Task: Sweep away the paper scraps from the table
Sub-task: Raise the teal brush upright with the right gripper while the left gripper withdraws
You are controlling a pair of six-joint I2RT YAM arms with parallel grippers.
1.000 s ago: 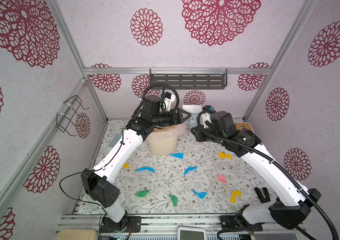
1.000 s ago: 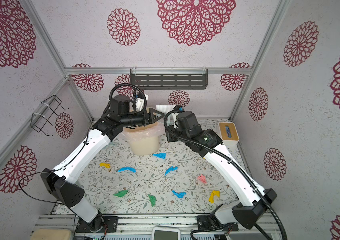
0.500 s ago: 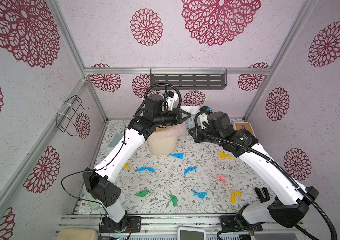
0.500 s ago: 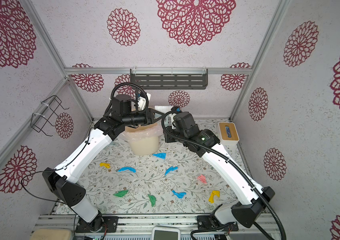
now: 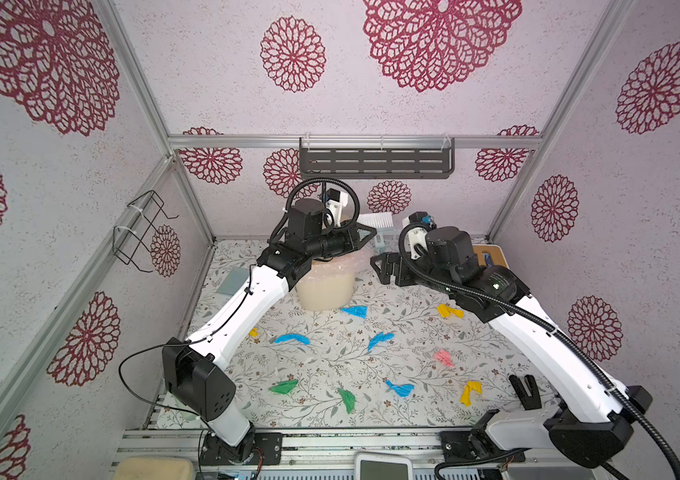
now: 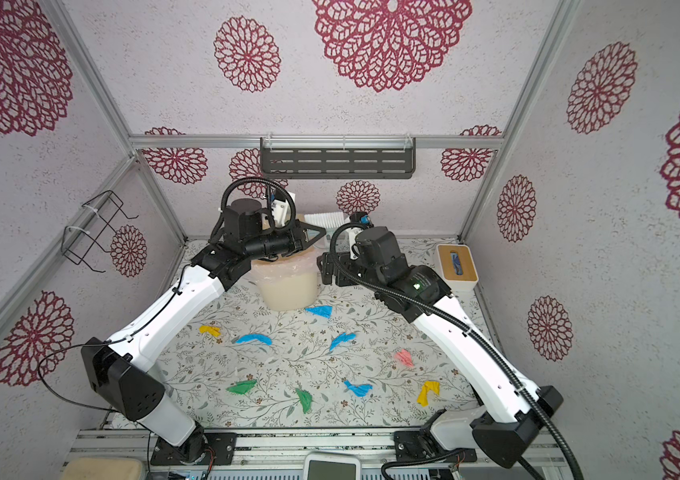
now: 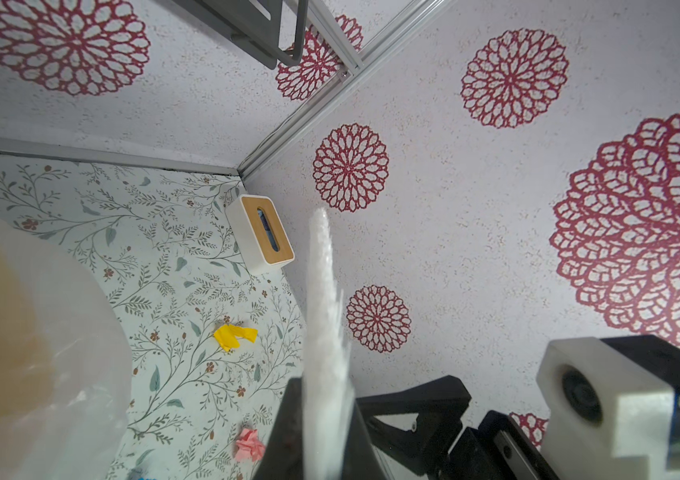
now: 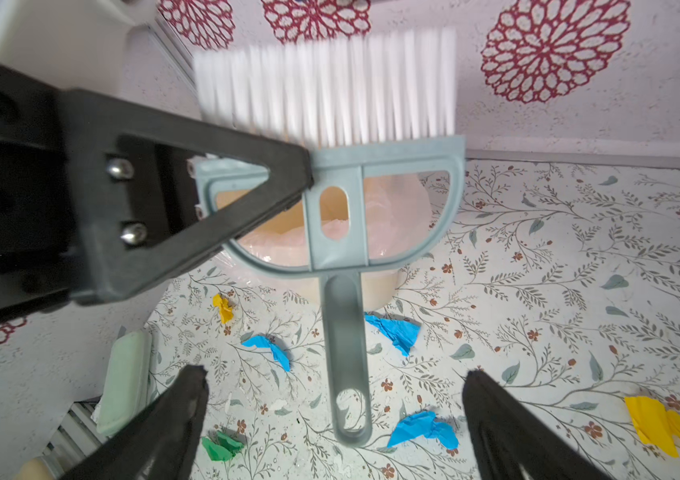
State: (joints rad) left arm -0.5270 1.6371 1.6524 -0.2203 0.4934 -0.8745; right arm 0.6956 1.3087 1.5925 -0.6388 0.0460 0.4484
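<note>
Several paper scraps lie spread over the table: blue, yellow, pink and green among them. My left gripper hangs above the bin at the back, shut on the head of a pale blue brush just under its white bristles. The right gripper stands wide open on either side of the brush handle without touching it. In the left wrist view the bristles stick out edge-on from my left gripper.
A beige bin with a clear liner stands at the back middle, under the left wrist. A white tissue box with a wooden lid sits at the back right. A pale blue dustpan lies by the left wall.
My left gripper has shut on the brush head. The right gripper, which held the handle, has opened wide and let it go.
</note>
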